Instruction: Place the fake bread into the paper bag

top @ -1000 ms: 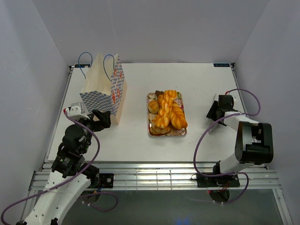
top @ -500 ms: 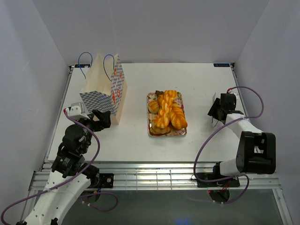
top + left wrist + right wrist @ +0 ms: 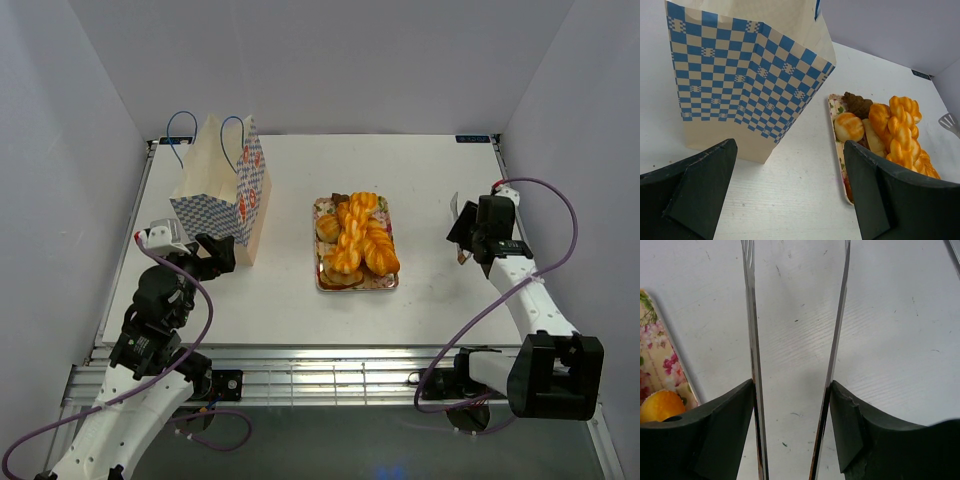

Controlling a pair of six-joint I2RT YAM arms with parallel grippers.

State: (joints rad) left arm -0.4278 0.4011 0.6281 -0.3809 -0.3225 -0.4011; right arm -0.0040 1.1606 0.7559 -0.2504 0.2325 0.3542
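left gripper [image 3: 789,150]: jaws wide open, nothing between them
right gripper [image 3: 791,387]: jaws clamped on thin metal tongs [image 3: 751,315], one blade against each jaw, tips pointing ahead over the white tabletop [image 3: 420,170]
tan paper bag with blue-white checkered sides [image 3: 740,85]: upright, just ahead of left jaws
glossy golden fake bread [image 3: 358,238]: piled on floral rectangular tray [image 3: 836,107]. It sits ahead-right of left jaws and left of right jaws, apart from both

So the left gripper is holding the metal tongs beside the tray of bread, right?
No, the right gripper holds the metal tongs beside the tray of bread; the right wrist view shows them between its fingers. The left gripper is open and empty.
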